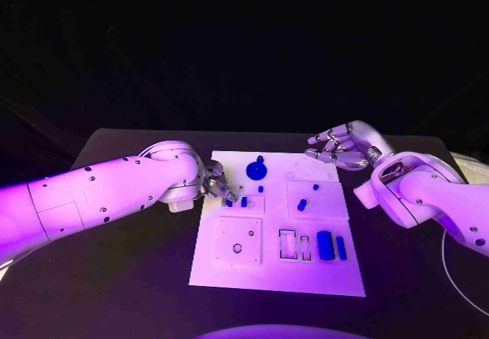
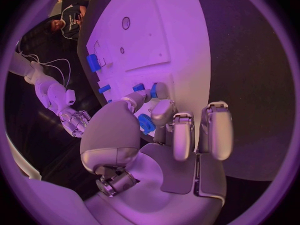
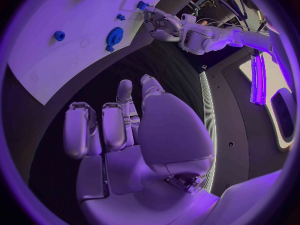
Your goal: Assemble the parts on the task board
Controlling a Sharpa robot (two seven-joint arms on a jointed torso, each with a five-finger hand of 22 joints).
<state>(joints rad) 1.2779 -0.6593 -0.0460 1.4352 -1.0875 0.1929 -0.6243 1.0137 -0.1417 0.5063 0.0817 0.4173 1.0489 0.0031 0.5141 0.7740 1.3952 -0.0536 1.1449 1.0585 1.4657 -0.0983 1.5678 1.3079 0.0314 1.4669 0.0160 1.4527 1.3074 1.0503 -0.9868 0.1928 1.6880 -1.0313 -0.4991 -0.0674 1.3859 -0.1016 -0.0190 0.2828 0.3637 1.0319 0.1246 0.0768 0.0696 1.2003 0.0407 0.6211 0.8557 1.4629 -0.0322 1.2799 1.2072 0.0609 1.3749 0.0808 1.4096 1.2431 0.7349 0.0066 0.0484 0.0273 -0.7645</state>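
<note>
A: While the left hand (image 1: 217, 185) sits at the left edge of the task board (image 1: 275, 275), what are its fingers doing?
B: Its fingertips (image 2: 157, 91) are down at two small blue parts (image 1: 235, 202) in a square recess; whether it grips one, I cannot tell.
A: And the right hand (image 1: 340, 146)?
B: Raised above the board's far right corner, fingers curled in, holding nothing.
A: Other parts?
B: A round blue disc (image 1: 256, 169) near the far edge, a blue block (image 1: 325, 245) near the right edge
</note>
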